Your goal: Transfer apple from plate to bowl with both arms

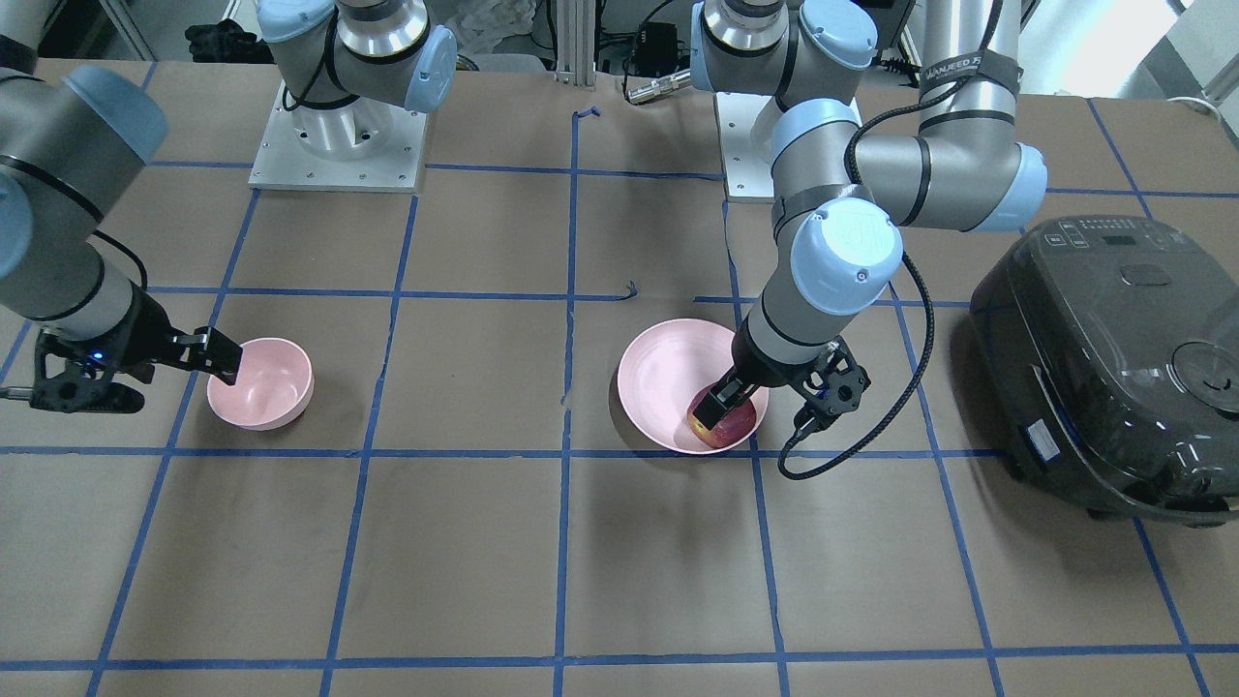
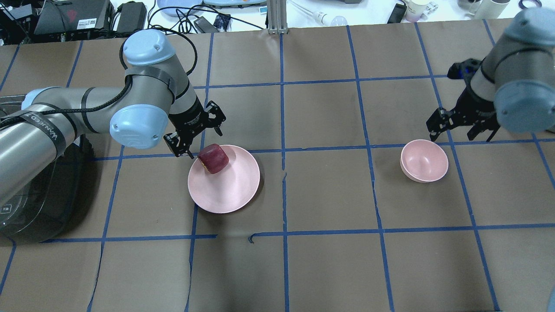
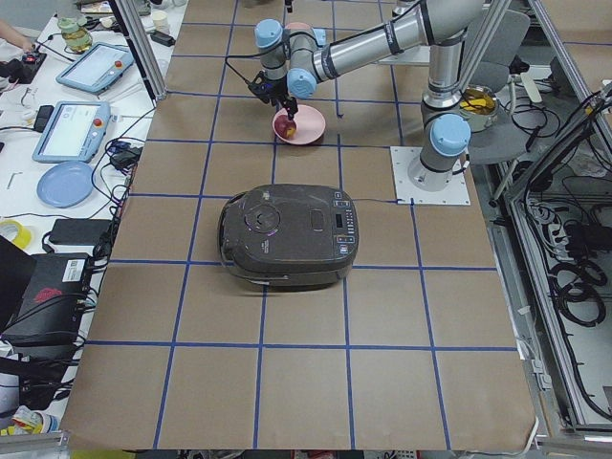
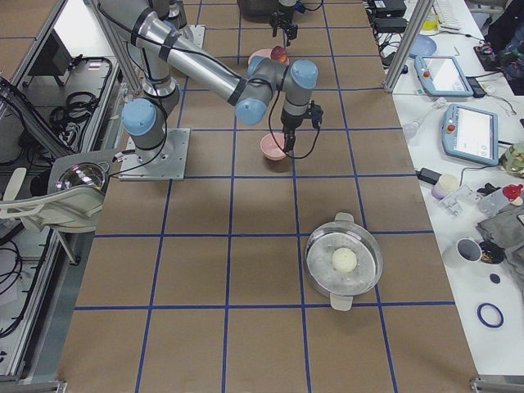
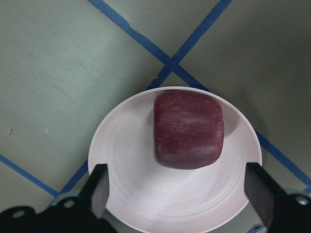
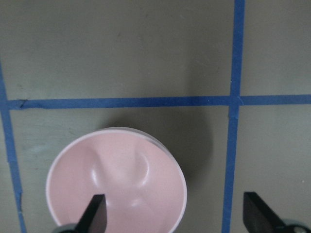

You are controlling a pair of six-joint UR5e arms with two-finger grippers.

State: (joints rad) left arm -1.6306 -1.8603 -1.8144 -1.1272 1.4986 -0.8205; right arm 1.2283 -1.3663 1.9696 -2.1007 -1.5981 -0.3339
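The left tool is being held wide open over the apple, ungripped near the plate's rim, and the right tool open by the empty bowl, so the transfer is being judged barely begun.

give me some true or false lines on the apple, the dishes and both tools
1. The apple lies on the plate, near its rim. True.
2. The left tool is shut on the apple. False: it is open above the plate, and the apple is not gripped.
3. The bowl has nothing in it. True.
4. The right tool hangs over the plate. False: it is open by the bowl, far from the plate.
5. A black cooker stands on the left arm's side, lid shut. True.
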